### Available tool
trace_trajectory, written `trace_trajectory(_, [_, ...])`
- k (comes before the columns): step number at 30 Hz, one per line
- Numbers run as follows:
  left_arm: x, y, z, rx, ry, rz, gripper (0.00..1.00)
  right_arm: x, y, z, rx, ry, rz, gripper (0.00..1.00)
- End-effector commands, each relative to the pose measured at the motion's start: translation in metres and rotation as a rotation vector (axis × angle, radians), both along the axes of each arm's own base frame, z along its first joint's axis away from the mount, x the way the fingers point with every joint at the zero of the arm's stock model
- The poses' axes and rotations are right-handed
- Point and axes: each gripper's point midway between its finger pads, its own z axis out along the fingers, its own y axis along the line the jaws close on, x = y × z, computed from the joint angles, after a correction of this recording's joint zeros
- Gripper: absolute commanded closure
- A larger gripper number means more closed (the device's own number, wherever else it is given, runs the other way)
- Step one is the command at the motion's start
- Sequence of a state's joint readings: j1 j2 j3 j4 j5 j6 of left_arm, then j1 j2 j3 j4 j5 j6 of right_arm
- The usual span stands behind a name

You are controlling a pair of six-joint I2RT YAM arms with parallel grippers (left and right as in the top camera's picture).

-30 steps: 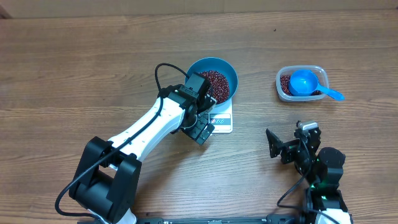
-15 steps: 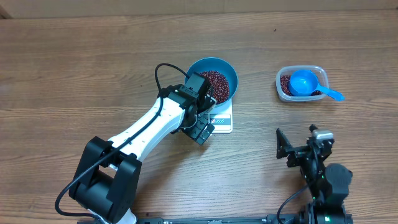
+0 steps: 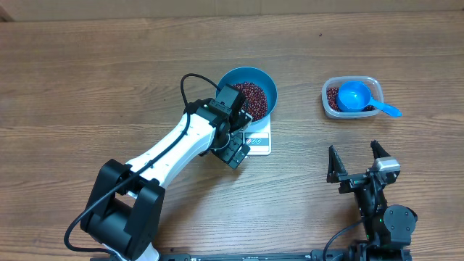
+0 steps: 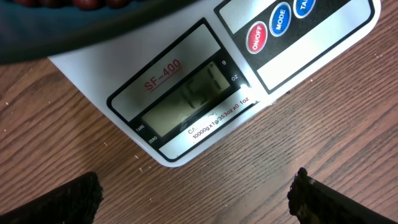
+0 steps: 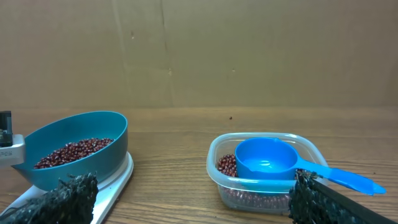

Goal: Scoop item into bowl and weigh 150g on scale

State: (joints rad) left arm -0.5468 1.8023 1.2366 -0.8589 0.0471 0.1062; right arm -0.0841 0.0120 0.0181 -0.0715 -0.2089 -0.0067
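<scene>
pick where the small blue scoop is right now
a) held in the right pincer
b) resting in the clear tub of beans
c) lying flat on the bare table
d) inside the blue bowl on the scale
B: the scoop sits in the clear tub with its handle sticking out over the rim, while the right pincer stands open and empty, well apart from it.

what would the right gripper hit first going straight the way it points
Likely the upright board behind the table, passing above the tub; the open right gripper faces it.
</scene>
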Motion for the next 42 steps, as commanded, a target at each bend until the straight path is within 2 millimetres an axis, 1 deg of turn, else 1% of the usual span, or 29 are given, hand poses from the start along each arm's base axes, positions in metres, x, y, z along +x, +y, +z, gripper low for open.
trace_trajectory(1, [-0.001, 0.001, -0.002, 0.006, 0.002, 0.008, 0.0, 0.0, 0.0, -0.002, 0.006, -0.003, -0.004, 0.0])
trace_trajectory(29, [-0.001, 0.001, -0.002, 0.006, 0.002, 0.008, 0.0, 0.0, 0.0, -0.002, 0.006, -0.003, -0.004, 0.0])
trace_trajectory(30, [-0.001, 0.001, -0.001, 0.008, -0.001, 0.005, 0.0, 0.0, 0.0, -0.002, 0.006, -0.003, -0.004, 0.0])
trace_trajectory(31, [-0.003, 0.007, 0.001, 0.037, -0.005, -0.001, 0.0, 0.0, 0.0, -0.002, 0.006, -0.003, -0.004, 0.0])
trace_trajectory(33, [-0.004, 0.013, 0.011, 0.057, -0.026, 0.004, 0.01, 0.0, 0.0, -0.002, 0.006, -0.003, -0.004, 0.0])
trace_trajectory(36, [-0.001, 0.011, 0.033, 0.02, -0.085, 0.006, 0.0, 0.0, 0.0, -0.002, 0.006, -0.003, -0.004, 0.0])
trace_trajectory(39, [0.001, 0.01, 0.063, -0.028, -0.162, 0.008, 0.0, 0.0, 0.0, -0.002, 0.006, -0.003, -0.004, 0.0])
trace_trajectory(41, [-0.002, 0.012, 0.085, -0.058, -0.211, 0.011, 0.0, 0.0, 0.0, -0.002, 0.006, -0.003, -0.004, 0.0])
trace_trajectory(42, [-0.006, 0.015, 0.105, -0.086, -0.256, 0.012, 0.01, 0.0, 0.0, -0.002, 0.006, -0.003, -0.004, 0.0])
